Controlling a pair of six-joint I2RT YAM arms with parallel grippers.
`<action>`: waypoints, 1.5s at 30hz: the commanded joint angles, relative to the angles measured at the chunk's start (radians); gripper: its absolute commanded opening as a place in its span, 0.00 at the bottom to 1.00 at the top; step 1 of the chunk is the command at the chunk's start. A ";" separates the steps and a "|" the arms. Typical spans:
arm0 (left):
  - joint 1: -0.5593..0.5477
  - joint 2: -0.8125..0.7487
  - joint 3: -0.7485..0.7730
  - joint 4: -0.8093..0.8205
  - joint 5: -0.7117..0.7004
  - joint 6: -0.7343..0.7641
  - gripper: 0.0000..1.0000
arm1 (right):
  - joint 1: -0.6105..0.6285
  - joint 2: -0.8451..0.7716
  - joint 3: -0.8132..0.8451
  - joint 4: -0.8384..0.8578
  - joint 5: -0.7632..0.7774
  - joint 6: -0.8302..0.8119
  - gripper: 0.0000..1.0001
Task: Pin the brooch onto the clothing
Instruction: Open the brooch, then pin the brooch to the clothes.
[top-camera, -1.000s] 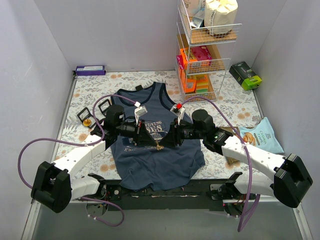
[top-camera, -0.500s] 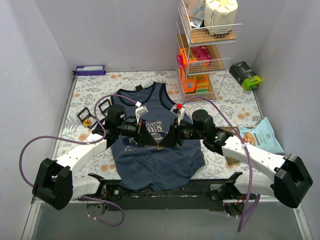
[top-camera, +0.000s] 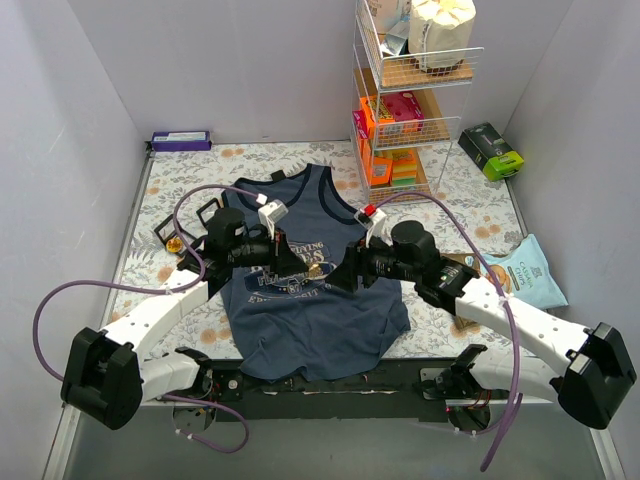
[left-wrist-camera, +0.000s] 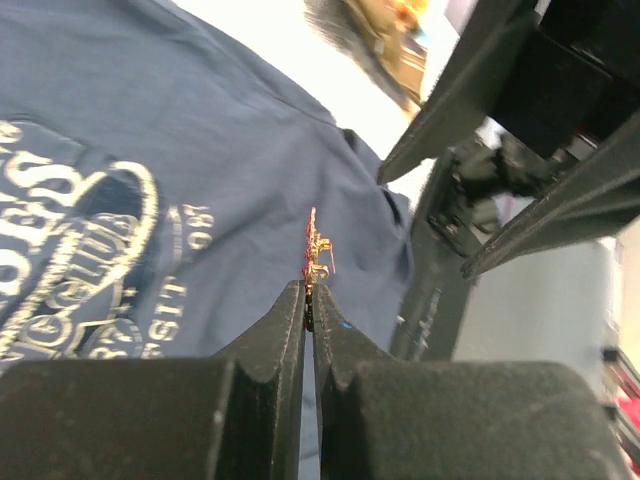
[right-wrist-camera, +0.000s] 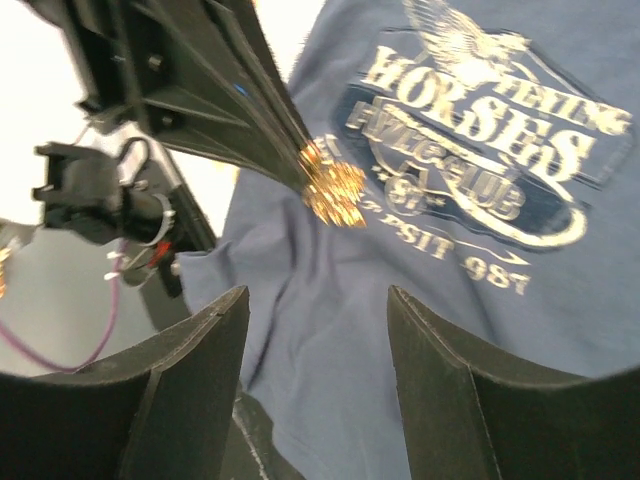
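The navy tank top (top-camera: 310, 325) lies flat on the floral table mat, its pale "HORSES" print (right-wrist-camera: 470, 110) facing up. My left gripper (top-camera: 306, 267) is shut on a small gold brooch (top-camera: 315, 268) and holds it well above the chest print. In the left wrist view the brooch (left-wrist-camera: 315, 250) sticks out edge-on from the closed fingertips (left-wrist-camera: 290, 300) over the blue cloth (left-wrist-camera: 200, 170). My right gripper (top-camera: 338, 276) is open and empty, facing the left one from the right. In the right wrist view the brooch (right-wrist-camera: 333, 187) hangs ahead of its spread fingers (right-wrist-camera: 200, 370).
A wire shelf rack (top-camera: 405, 100) with boxes stands at the back right. A green box (top-camera: 491, 151) and a snack bag (top-camera: 522, 272) lie on the right. Small black jewellery boxes (top-camera: 172, 236) lie left of the shirt. A purple box (top-camera: 181, 140) is against the back wall.
Both grippers have moved slightly away from the near edge, still over the chest print. The brooch went with the left gripper.
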 joint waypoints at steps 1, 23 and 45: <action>0.004 -0.011 0.091 -0.063 -0.264 0.047 0.00 | -0.003 0.027 0.081 -0.113 0.202 -0.063 0.65; -0.187 0.425 0.595 -0.386 -1.252 0.293 0.00 | -0.046 0.256 0.337 -0.242 0.497 -0.145 0.68; 0.303 0.462 0.393 0.137 -0.277 -0.195 0.00 | -0.080 0.660 0.651 -0.267 0.425 -0.227 0.65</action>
